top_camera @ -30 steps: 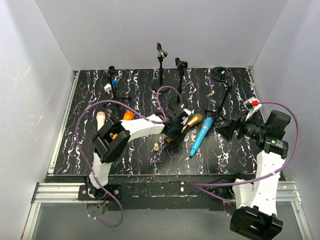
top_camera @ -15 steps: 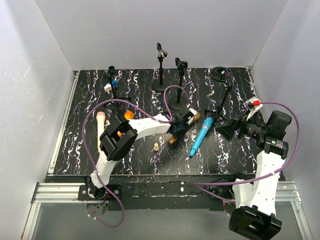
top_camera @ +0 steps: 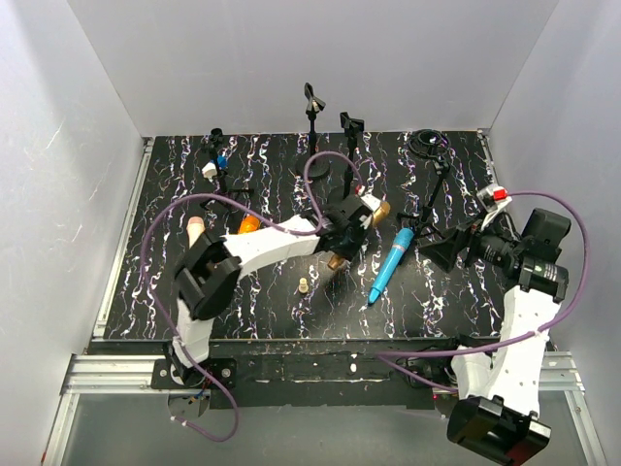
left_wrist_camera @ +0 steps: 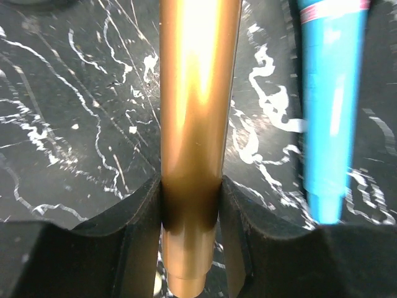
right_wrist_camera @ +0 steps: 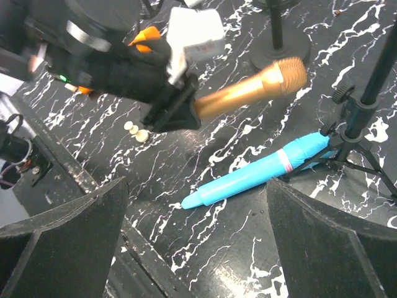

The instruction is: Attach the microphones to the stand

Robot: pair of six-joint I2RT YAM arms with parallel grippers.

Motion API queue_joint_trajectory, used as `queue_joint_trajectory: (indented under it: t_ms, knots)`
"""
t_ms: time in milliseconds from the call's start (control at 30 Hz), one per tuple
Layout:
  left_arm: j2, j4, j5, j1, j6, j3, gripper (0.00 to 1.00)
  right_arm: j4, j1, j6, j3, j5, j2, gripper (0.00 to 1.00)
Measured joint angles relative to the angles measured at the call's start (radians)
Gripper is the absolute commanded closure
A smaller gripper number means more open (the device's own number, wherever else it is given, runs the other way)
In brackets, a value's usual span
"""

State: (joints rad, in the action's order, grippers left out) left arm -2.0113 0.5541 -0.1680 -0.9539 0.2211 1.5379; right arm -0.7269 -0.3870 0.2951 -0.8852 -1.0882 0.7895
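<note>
The left gripper [left_wrist_camera: 192,208] is clamped on the golden-brown microphone [left_wrist_camera: 198,93], its two fingers [left_wrist_camera: 139,223] pressed against the shaft low down, close to the tail end, with the long body and the mesh head reaching out in front. The shaft is stiff, smooth and glossy, so it probably slides or twists easily in a light pinch. Held this near the tail, the heavier head likely wants to droop, and a grip nearer the middle would carry it more steadily. It looks light enough for one arm.

Just beside it on the black marbled table [top_camera: 272,301] lies the light blue microphone [top_camera: 390,264], close enough that a sideways swing of the held tail could knock it. The right gripper [right_wrist_camera: 198,248] hovers over that blue one with its jaws wide apart, holding nothing.

Behind the left gripper, the upright stands [top_camera: 349,146] rise with their clips at the top, and a tripod stand [top_camera: 437,184] spreads its legs next to the blue microphone's head. These thin posts would probably tip at a nudge. The orange microphone [top_camera: 248,224] and pale pink microphone [top_camera: 195,230] lie to the left under that arm, a small beige peg [top_camera: 304,285] nearer the front. White walls close three sides, so the freest room is upward and toward the middle
</note>
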Motion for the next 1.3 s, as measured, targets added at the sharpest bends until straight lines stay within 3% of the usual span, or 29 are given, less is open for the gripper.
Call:
queue_joint_trajectory:
  t_ms: [300, 433, 633, 833, 967, 1300]
  knots:
    - [0.445, -0.127, 0.075, 0.000, 0.085, -0.139, 1.00, -0.289, 0.000, 0.116, -0.254, -0.088, 0.109, 0.03]
    - [0.531, -0.225, 0.124, 0.000, 0.136, -0.152, 1.00, -0.362, 0.000, 0.098, -0.363, -0.127, 0.148, 0.05]
    - [0.496, -0.370, 0.230, -0.002, 0.217, -0.109, 1.00, -0.319, 0.010, -0.125, -0.465, -0.188, 0.214, 0.05]
    - [0.396, -0.491, 0.298, -0.014, 0.281, -0.031, 1.00, -0.037, 0.037, -0.535, -0.464, -0.183, 0.215, 0.05]
    - [0.348, -0.548, 0.335, -0.026, 0.322, -0.008, 1.00, 0.108, 0.059, -0.723, -0.461, -0.127, 0.200, 0.06]
    - [0.316, -0.599, 0.376, -0.066, 0.363, 0.010, 1.00, 0.139, 0.119, -0.857, -0.555, 0.053, 0.312, 0.14]
